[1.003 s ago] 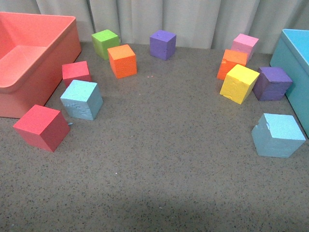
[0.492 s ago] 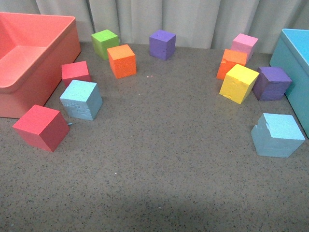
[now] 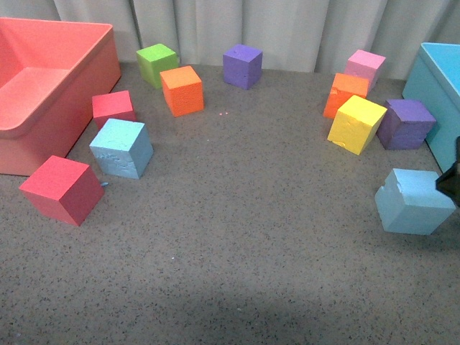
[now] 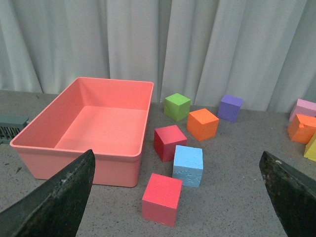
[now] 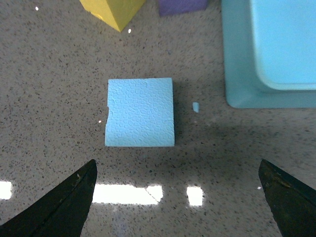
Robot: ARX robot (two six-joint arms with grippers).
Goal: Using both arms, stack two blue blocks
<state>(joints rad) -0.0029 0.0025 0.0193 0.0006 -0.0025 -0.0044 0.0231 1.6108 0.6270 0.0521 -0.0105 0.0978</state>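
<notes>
Two sky-blue blocks rest on the grey table, far apart. The left blue block (image 3: 121, 148) (image 4: 188, 166) sits near the salmon bin, between two red cubes. The right blue block (image 3: 415, 201) (image 5: 140, 112) lies next to the teal bin, with a small blue crumb beside it. My left gripper (image 4: 176, 152) is open and well back from its block, with nothing between the fingers. My right gripper (image 5: 177, 161) hangs open above the table just short of the right block. In the front view only a black part of the right arm (image 3: 453, 180) shows, at the edge.
A salmon bin (image 3: 97, 72) stands at the left and a teal bin (image 3: 431, 79) at the right. Red cubes (image 3: 62, 189) (image 3: 113, 108) flank the left block. Orange (image 3: 182, 90), green (image 3: 157, 64), purple (image 3: 242, 66), pink (image 3: 364, 66), yellow (image 3: 356, 123) and purple (image 3: 406, 123) cubes line the back, before a curtain.
A black part of the right arm has come into the front view at the right edge, over the right blue block. No block has moved.
</notes>
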